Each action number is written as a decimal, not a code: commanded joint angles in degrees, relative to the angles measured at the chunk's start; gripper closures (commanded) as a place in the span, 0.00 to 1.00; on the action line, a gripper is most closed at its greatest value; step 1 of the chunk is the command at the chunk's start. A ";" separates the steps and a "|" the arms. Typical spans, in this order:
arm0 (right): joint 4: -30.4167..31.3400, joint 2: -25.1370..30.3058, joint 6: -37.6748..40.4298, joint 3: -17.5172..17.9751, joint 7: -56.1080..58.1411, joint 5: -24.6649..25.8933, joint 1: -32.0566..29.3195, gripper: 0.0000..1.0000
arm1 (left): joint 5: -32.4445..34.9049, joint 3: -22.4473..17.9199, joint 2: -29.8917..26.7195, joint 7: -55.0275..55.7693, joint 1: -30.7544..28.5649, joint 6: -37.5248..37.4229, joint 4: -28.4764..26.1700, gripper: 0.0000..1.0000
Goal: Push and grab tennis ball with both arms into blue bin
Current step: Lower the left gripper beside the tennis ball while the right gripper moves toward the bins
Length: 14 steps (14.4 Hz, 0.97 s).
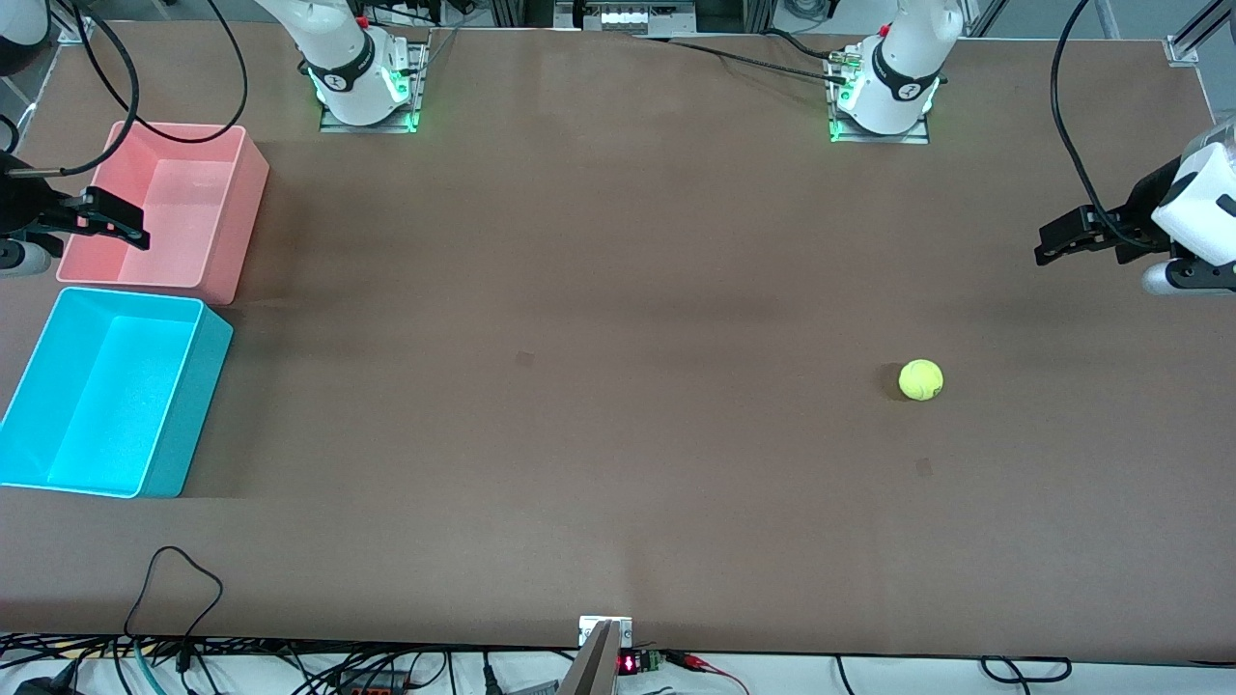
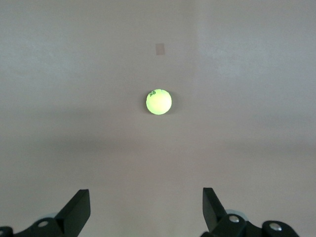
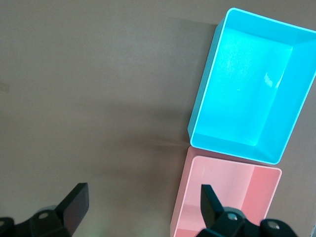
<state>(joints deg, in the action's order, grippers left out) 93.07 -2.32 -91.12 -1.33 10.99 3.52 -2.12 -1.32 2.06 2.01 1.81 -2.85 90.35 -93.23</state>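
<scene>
Resting on bare table, tennis ball (image 1: 920, 379) well apart from wide-spread left tool (image 1: 1045, 245), right tool (image 1: 138, 232) spread over pink bin (image 1: 232, 222)

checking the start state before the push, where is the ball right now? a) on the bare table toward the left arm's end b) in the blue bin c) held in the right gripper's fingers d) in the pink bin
a: the ball lies on the table, with both bins at the right arm's end and no gripper touching it.
</scene>
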 commanded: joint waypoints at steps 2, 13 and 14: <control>-0.52 0.30 0.86 0.28 -0.01 0.00 -0.43 0.00 | -0.09 0.31 -2.36 -0.31 -0.41 -0.53 -2.22 0.00; -0.52 -0.23 0.60 0.28 -0.10 0.00 -0.52 0.00 | -0.26 -0.83 17.75 -16.97 -8.48 1.56 8.15 0.23; -0.52 -0.23 0.51 0.28 -0.10 0.00 -0.52 0.00 | -0.26 -0.75 19.60 -19.27 -9.01 4.37 6.93 0.50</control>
<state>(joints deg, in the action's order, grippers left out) 93.08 -2.49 -91.10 -1.35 10.99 3.52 -2.17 -1.28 0.94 16.46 -11.98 -10.68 92.57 -88.25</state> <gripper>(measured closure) 0.000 0.093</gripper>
